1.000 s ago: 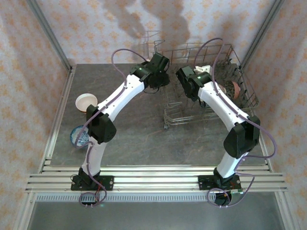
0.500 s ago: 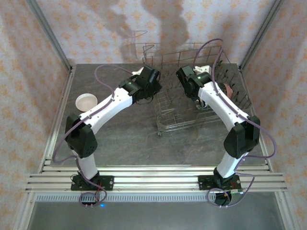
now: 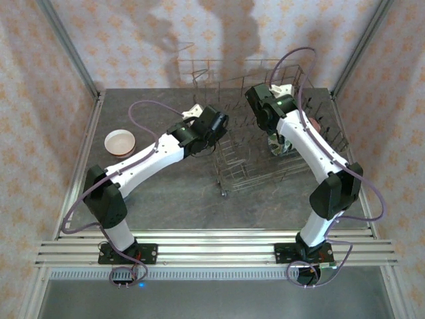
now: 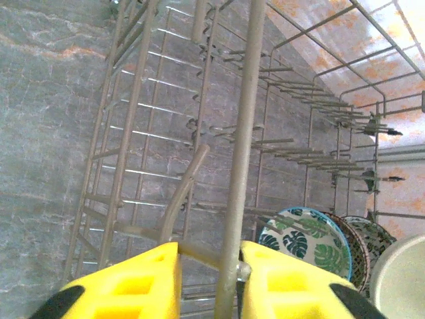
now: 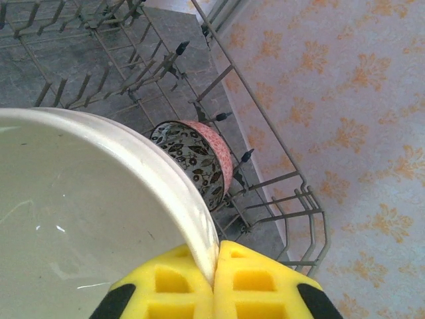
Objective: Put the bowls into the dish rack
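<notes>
The grey wire dish rack (image 3: 259, 166) stands at the back right of the table, skewed. My left gripper (image 3: 218, 126) is at its left rim; in the left wrist view the left gripper (image 4: 210, 272) is partly open around a rim wire of the dish rack (image 4: 249, 133). Inside the rack stand a green leaf bowl (image 4: 302, 238) and a brown patterned bowl (image 4: 350, 242); a white bowl (image 4: 402, 279) is held above them. My right gripper (image 5: 216, 266) is shut on the rim of that white bowl (image 5: 80, 219), high above the rack's floor, near a pink floral bowl (image 5: 199, 163). A pinkish bowl (image 3: 120, 141) lies on the table at the left.
The table (image 3: 172, 193) is dark grey stone, boxed in by patterned walls and a metal frame post (image 3: 70, 53). Rows of upright tines (image 4: 312, 113) fill the rack's floor. The right arm (image 3: 312, 149) reaches over the rack's right half.
The rack has slid and turned toward the left with my left gripper on its rim. The left arm has folded nearer the front and further left. The right gripper has shifted slightly over the rack.
</notes>
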